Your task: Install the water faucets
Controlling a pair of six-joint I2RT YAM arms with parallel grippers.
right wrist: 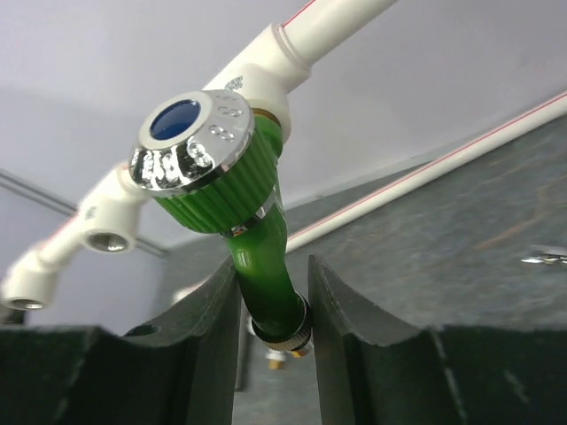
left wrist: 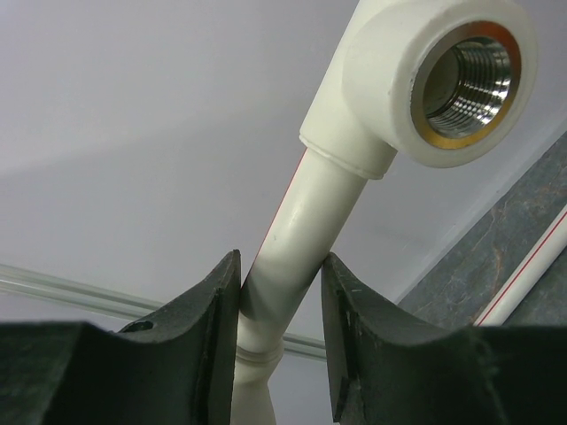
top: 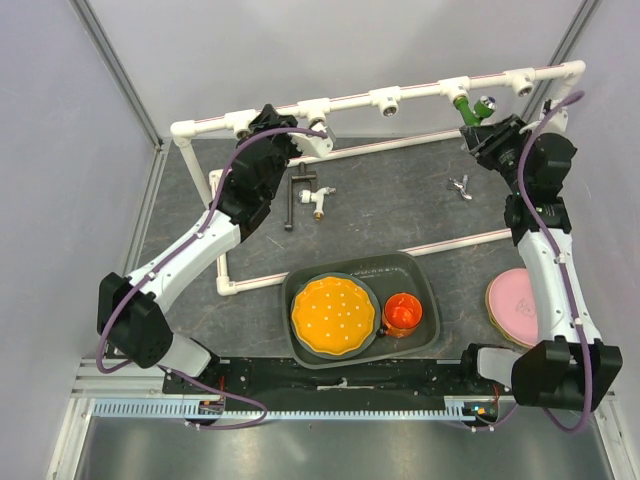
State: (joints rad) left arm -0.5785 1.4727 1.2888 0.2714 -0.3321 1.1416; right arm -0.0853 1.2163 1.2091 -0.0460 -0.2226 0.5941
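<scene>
While the left gripper (left wrist: 280, 288) clamps its fingers on the white pipe (left wrist: 312, 199) beside an open socket (left wrist: 461, 84), the right gripper (right wrist: 275, 288) pinches the spout of the green faucet (right wrist: 208, 190), which sits in a fitting (right wrist: 261, 62) on the back rail. The black-handled faucet (top: 305, 195) and the small silvery faucet (top: 460, 186) lie well apart on the dark mat (top: 400, 215).

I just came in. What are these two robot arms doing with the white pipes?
They are fitting faucets onto the white pipe frame. The right gripper is closed on the spout of the green faucet, which sits at a tee socket on the top pipe. The left gripper clamps that pipe further left, next to an empty threaded socket, apparently steadying it. The black-handled faucet and the small silvery faucet lie on the dark mat, not yet installed.
</scene>
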